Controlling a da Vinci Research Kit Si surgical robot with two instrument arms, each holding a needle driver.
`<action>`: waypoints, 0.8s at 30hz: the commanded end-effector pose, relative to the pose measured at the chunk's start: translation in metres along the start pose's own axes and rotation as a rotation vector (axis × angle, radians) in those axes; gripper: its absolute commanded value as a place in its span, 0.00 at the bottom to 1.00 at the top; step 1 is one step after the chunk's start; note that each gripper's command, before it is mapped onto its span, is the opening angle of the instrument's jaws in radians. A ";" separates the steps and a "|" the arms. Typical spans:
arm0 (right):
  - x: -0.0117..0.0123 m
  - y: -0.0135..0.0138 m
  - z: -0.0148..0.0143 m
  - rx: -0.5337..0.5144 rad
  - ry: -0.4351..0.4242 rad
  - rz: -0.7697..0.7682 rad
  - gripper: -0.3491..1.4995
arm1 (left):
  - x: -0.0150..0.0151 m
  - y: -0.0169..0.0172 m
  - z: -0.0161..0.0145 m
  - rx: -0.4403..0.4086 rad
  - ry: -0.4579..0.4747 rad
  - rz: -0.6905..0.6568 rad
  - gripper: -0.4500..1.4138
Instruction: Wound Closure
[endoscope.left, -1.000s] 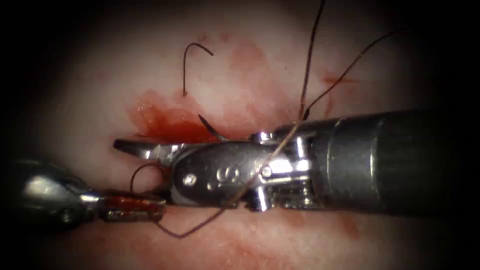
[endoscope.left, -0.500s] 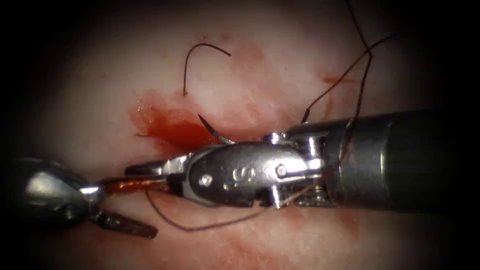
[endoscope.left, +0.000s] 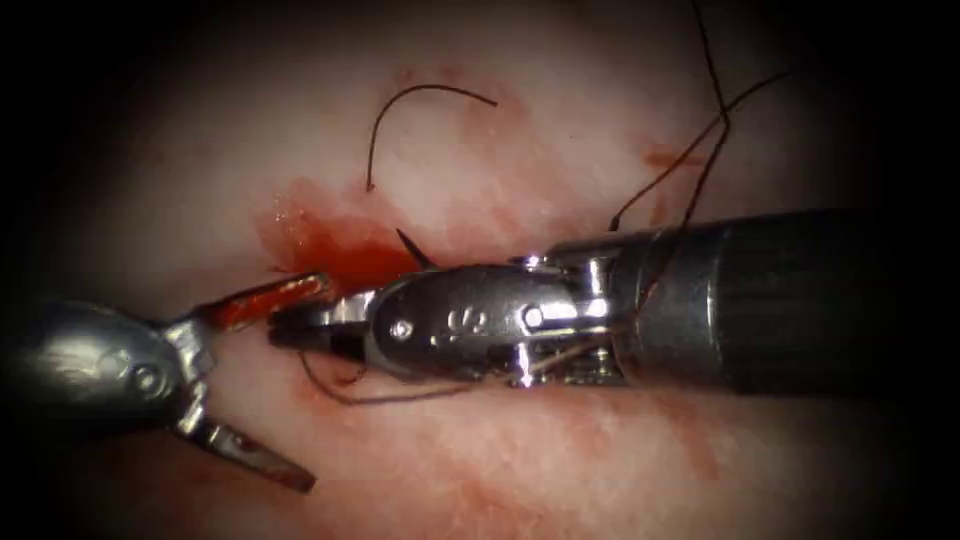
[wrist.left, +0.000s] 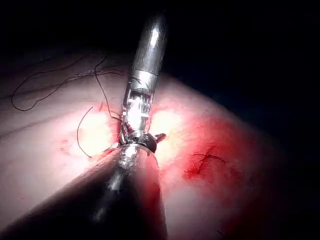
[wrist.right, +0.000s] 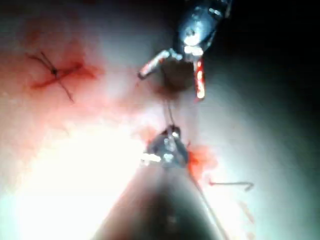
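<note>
My left tool (endoscope.left: 314, 385) stands at the left of the tissue (endoscope.left: 500, 470) with its jaws spread wide and nothing between them; the upper jaw is smeared red. The right tool (endoscope.left: 285, 330) lies across the cut from the right, jaws shut on the thread (endoscope.left: 345, 395), which loops under its wrist. More thread (endoscope.left: 700, 160) rises at the upper right. A dark pointed needle end (endoscope.left: 410, 248) pokes out behind the right tool by the red fluid (endoscope.left: 330, 245); the rest is hidden, so I cannot tell if it is in the tissue. In the right wrist view, thread (wrist.right: 170, 112) runs from my right jaws (wrist.right: 167, 145) towards the open left tool (wrist.right: 185, 67).
A cut thread end (endoscope.left: 385, 115) curls like a hook on the tissue above the red fluid. A finished crossed stitch (wrist.right: 55, 72) sits in a red patch, also seen as the stitch (wrist.left: 205, 160) in the left wrist view. The right tool's shaft (endoscope.left: 800, 300) covers the cut's right part.
The left jaws opened, let go of the thread and rose toward the right tool's tip. The right tool closed on the thread and drew back to the right; the upper thread swung right.
</note>
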 end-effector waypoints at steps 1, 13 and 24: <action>0.0003 0.0000 0.0012 -0.003 -0.008 0.012 0.00 | -0.0001 0.0002 0.0011 0.003 -0.002 -0.008 0.72; -0.0004 0.0002 0.0024 -0.030 -0.180 0.016 0.00 | 0.0017 0.0003 0.0037 -0.005 -0.098 -0.064 0.68; -0.0005 0.0000 0.0025 -0.036 -0.208 0.014 0.00 | 0.0022 0.0008 0.0027 0.038 -0.156 -0.126 0.53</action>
